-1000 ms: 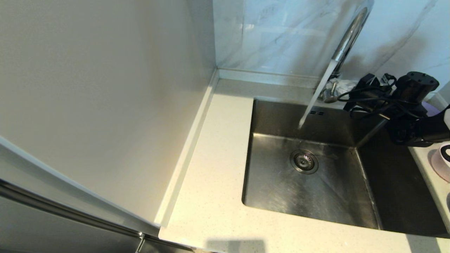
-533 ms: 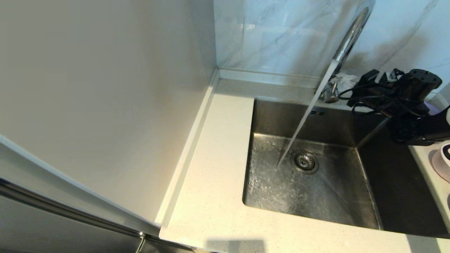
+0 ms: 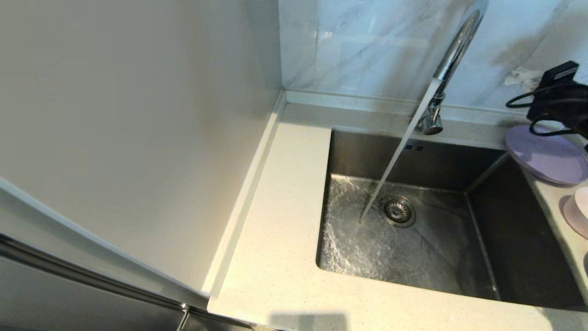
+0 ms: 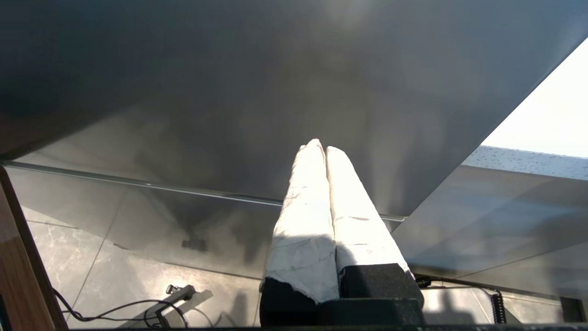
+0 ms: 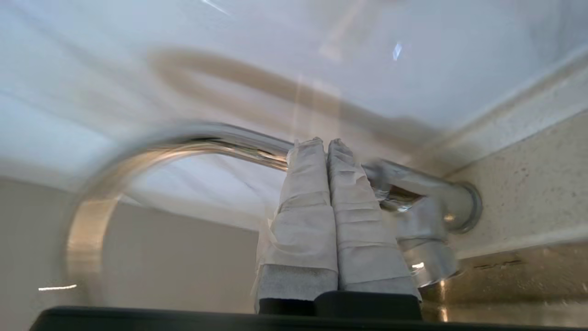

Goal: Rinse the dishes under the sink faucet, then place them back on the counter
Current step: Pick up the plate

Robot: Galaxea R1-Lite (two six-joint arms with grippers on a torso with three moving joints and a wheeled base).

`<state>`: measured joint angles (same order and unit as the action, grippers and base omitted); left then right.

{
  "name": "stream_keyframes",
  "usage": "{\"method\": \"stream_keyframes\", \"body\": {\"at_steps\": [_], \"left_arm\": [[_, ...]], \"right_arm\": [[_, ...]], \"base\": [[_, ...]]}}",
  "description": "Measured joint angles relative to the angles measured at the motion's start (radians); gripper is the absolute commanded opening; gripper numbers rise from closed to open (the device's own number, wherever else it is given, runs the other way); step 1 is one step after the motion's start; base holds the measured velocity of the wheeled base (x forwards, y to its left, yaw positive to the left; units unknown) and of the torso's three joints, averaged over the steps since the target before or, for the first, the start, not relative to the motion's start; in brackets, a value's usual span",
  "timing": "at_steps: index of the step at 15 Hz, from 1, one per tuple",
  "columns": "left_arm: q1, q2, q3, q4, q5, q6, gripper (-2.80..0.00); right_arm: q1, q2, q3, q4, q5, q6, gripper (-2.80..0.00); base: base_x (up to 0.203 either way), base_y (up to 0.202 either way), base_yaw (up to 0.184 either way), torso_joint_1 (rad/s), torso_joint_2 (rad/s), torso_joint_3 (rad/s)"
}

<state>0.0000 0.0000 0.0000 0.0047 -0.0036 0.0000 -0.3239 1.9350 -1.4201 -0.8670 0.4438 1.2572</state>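
Observation:
The chrome gooseneck sink faucet (image 3: 452,46) is running, and its stream falls slantwise into the steel basin beside the drain (image 3: 397,211). The lavender plate (image 3: 546,158) lies on the counter (image 3: 275,230) at the sink's back right corner. At the head view's right edge a pale bowl (image 3: 582,197) rests on the pink disc (image 3: 572,218), both cut off by the frame. My right gripper (image 3: 519,77) (image 5: 321,145) is shut and empty. It hovers above the plate, right of the faucet (image 5: 183,138). My left gripper (image 4: 319,147) is shut and empty, outside the head view.
The steel basin (image 3: 436,248) is wet, with water spreading over its floor. A grey wall panel (image 3: 138,138) stands along the counter's left, and marble tiles (image 3: 358,46) rise behind the sink. The left gripper faces a dark cabinet panel (image 4: 229,92).
The right arm drew back from the faucet's base, up and to the right, uncovering the lavender plate. The water stream lengthened to reach the basin floor and spread out.

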Motion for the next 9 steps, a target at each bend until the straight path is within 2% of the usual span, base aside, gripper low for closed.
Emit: {"method": "stream_keyframes", "body": {"at_steps": [2, 3, 6, 8, 9], "left_arm": [[0.000, 0.000, 0.000, 0.000, 0.000, 0.000, -2.80], [0.000, 0.000, 0.000, 0.000, 0.000, 0.000, -2.80], [0.000, 0.000, 0.000, 0.000, 0.000, 0.000, -2.80], [0.000, 0.000, 0.000, 0.000, 0.000, 0.000, -2.80], [0.000, 0.000, 0.000, 0.000, 0.000, 0.000, -2.80]], "right_arm": [[-0.029, -0.150, 0.003, 0.207, -0.005, -0.015, -2.80], [-0.039, -0.223, -0.014, 0.355, -0.014, -0.024, -2.80], [-0.050, -0.404, -0.141, 0.934, -0.086, -0.095, -2.80], [-0.054, -0.524, -0.186, 1.337, -0.200, -0.251, -2.80], [-0.055, -0.592, -0.190, 1.514, -0.251, -0.360, -2.80]], "base": [[0.000, 0.000, 0.000, 0.000, 0.00, 0.000], [0.000, 0.000, 0.000, 0.000, 0.00, 0.000], [0.000, 0.000, 0.000, 0.000, 0.00, 0.000], [0.000, 0.000, 0.000, 0.000, 0.00, 0.000], [0.000, 0.000, 0.000, 0.000, 0.00, 0.000]]}}
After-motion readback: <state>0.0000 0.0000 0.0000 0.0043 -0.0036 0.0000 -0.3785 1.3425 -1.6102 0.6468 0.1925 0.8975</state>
